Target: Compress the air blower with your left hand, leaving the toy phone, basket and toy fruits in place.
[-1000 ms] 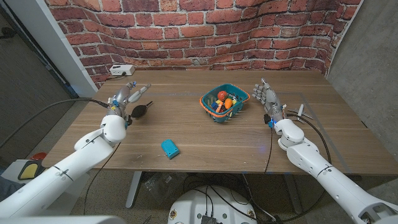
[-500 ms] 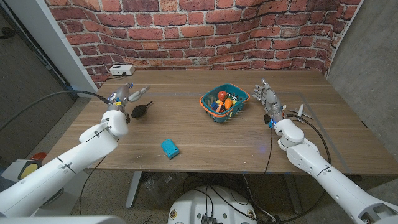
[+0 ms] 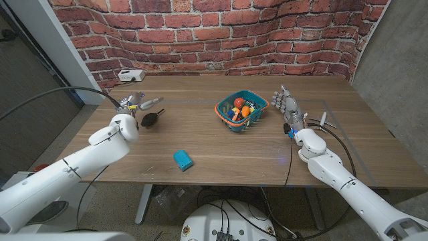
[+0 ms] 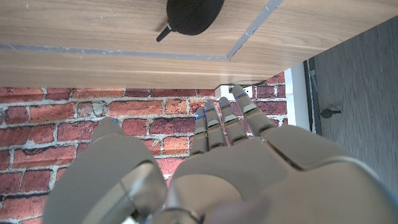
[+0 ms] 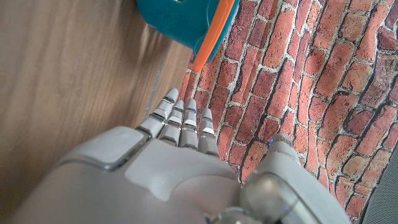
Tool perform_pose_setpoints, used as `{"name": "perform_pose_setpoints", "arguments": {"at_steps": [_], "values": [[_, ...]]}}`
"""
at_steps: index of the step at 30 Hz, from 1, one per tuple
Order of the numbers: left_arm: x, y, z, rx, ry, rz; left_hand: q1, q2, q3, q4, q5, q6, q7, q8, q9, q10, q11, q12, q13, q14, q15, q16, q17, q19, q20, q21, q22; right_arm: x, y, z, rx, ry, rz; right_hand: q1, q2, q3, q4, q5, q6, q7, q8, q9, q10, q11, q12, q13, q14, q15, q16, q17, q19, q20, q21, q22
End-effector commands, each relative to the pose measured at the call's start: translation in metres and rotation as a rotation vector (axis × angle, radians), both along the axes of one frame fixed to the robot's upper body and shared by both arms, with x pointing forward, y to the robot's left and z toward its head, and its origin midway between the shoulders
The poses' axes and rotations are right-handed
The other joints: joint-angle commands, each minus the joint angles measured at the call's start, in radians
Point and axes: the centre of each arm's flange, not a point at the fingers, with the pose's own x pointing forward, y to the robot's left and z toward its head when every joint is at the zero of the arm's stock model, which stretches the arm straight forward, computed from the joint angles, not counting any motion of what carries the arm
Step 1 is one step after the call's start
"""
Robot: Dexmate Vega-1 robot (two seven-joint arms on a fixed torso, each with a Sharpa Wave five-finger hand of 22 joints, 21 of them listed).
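Black air blower [image 3: 151, 119] lies flat; nozzle points toward the basket [image 3: 241, 112].

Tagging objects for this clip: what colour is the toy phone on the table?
The toy phone is teal blue, clearest in the head view, near the table's front edge.

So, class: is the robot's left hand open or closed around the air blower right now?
Open. The left hand has its fingers apart and holds nothing; the black air blower lies on the table just beside it, not yet squeezed.
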Motion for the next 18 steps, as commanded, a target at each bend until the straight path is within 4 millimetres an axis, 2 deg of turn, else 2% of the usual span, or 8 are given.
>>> {"name": "perform_pose_setpoints", "arguments": {"at_steps": [1,8,11,16,18], "values": [[-0.0018,-0.0023,0.0048,0.063,0.098,0.054,0.009,0.004,0.003,-0.011,-0.006,0.012,-0.002,-0.001,0.003,0.015,-0.004,-0.001,0.002,0.017,-0.002,0.003,0.006,0.011,-0.008,0.008,0.003,-0.0006,0.0004,-0.0012,0.003,0.001,-0.001,0.007,0.002,0.007,-0.004,0.0,0.006,0.007,-0.001,0.004,0.012,0.001,0.002,0.005,0.006,-0.001,-0.003,0.006,0.008,-0.003,0.0,0.003],[-0.0007,-0.0053,0.0059,0.102,0.141,0.081,0.03,0.002,0.007,-0.023,-0.007,0.001,-0.005,-0.007,0.003,0.012,-0.013,-0.006,0.002,0.023,-0.006,0.002,0.005,0.022,-0.011,0.009,0.003,-0.0024,0.0006,-0.0037,-0.002,0.011,0.0,0.006,0.003,0.007,-0.004,-0.001,0.007,0.007,-0.001,0.004,0.011,0.0,0.0,0.005,0.008,-0.001,-0.003,0.006,0.009,-0.003,-0.002,0.003],[0.0006,-0.0063,0.0071,0.127,0.155,0.079,0.065,0.0,0.014,-0.042,-0.007,-0.002,-0.007,-0.01,0.003,0.013,-0.023,-0.009,0.002,0.028,-0.014,-0.001,0.004,0.03,-0.014,0.009,0.002,-0.0026,0.0012,-0.0052,-0.003,0.013,0.003,0.006,0.003,0.006,-0.004,-0.001,0.007,0.007,-0.002,0.004,0.012,0.001,0.001,0.005,0.007,0.0,-0.003,0.006,0.009,-0.002,-0.003,0.003],[0.0031,-0.0078,0.0085,0.152,0.19,0.09,0.161,0.001,0.038,-0.094,-0.006,-0.002,-0.021,-0.012,0.004,0.016,-0.038,-0.016,0.003,0.039,-0.03,-0.005,0.003,0.045,-0.023,0.006,0.001,-0.0039,0.0016,-0.0068,-0.003,0.016,0.003,0.007,0.004,0.007,-0.004,-0.001,0.007,0.007,-0.002,0.004,0.012,0.0,0.0,0.005,0.007,0.0,-0.004,0.006,0.01,-0.003,-0.004,0.003],[0.0047,-0.0074,0.009,0.16,0.205,0.089,0.18,0.0,0.042,-0.104,-0.007,0.004,-0.028,-0.011,0.004,0.018,-0.044,-0.017,0.003,0.043,-0.035,-0.005,0.003,0.051,-0.024,0.007,0.001,-0.0046,0.0015,-0.0073,-0.003,0.018,0.002,0.007,0.004,0.007,-0.005,-0.001,0.007,0.007,-0.002,0.004,0.011,0.0,0.0,0.005,0.006,-0.001,-0.004,0.006,0.01,-0.003,-0.005,0.003]]}}
